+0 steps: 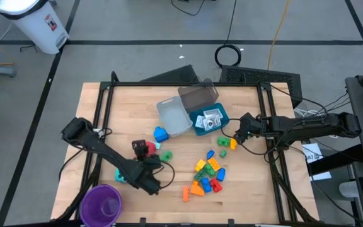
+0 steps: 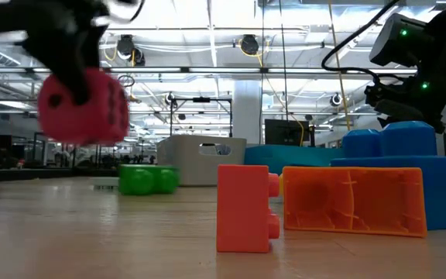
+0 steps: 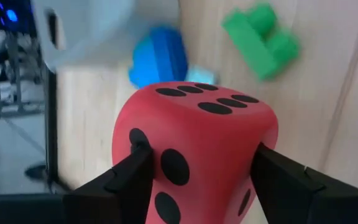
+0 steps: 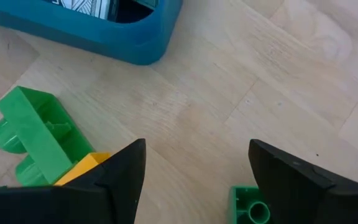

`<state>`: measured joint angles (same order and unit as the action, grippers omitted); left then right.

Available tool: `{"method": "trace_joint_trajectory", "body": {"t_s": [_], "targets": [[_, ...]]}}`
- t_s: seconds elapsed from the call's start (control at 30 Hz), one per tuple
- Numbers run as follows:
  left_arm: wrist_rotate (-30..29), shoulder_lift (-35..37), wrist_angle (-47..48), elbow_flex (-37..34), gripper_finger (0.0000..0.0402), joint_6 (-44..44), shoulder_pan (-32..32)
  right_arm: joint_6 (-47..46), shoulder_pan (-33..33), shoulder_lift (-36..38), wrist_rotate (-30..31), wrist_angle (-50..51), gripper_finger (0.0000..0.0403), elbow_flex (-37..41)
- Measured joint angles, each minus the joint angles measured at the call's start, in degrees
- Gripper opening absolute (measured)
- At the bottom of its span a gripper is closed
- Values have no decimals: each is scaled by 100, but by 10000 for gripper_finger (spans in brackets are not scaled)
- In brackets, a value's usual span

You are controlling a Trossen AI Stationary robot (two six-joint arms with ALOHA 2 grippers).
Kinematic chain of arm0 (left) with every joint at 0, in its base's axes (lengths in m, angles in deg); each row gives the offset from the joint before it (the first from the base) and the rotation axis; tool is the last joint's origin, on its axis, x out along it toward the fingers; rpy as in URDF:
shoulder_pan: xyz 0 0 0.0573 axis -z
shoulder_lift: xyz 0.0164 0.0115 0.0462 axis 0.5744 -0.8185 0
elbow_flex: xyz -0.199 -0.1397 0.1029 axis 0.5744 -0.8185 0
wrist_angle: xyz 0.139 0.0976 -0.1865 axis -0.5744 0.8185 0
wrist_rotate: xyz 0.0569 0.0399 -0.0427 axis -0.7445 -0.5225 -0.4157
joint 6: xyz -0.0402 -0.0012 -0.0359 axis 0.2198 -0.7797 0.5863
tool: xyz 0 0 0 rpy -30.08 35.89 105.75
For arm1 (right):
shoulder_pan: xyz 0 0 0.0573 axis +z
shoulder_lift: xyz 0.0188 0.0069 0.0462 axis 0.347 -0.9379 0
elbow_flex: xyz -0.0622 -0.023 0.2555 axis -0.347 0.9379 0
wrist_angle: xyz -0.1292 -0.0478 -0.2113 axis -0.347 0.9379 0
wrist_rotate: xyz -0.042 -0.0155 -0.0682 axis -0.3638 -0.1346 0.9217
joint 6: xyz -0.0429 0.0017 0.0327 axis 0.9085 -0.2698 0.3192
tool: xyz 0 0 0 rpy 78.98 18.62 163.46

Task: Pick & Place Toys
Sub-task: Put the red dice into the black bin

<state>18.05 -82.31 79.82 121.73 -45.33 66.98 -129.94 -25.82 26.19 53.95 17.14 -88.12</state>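
Your left gripper (image 3: pixel 194 171) clamps the red die (image 3: pixel 194 149) between both fingers, and the low view shows it lifted clear of the table (image 1: pixel 137 113). Just beyond lie a blue brick (image 1: pixel 161 133) and a green brick (image 1: pixel 166 154). Mid-table, the clear tray (image 1: pixel 173 116) looks empty; the blue tray (image 1: pixel 200 125) holds white packets (image 1: pixel 212 120). Most of the job seems left: a heap of bricks (image 1: pixel 207 173) lies loose. At right, your right gripper (image 4: pixel 194 168) hovers open near the blue tray, over scattered pieces, holding nothing.
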Motion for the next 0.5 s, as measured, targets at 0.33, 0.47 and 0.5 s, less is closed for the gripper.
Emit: {"method": "trace_joint_trajectory", "body": {"t_s": [0.33, 0.47, 0.5], "targets": [[-945, 12, 49, 1146, 208, -1158, -470, 26, 0, 1, -3, -121, 256, 110], [-1335, 23, -125, 1442, 206, -1763, -848, 136, 0, 2, -160, -408, 256, 226], [-1376, 25, -210, 1488, 206, -1937, -973, 161, 0, 1, -202, -437, 256, 234]]}}
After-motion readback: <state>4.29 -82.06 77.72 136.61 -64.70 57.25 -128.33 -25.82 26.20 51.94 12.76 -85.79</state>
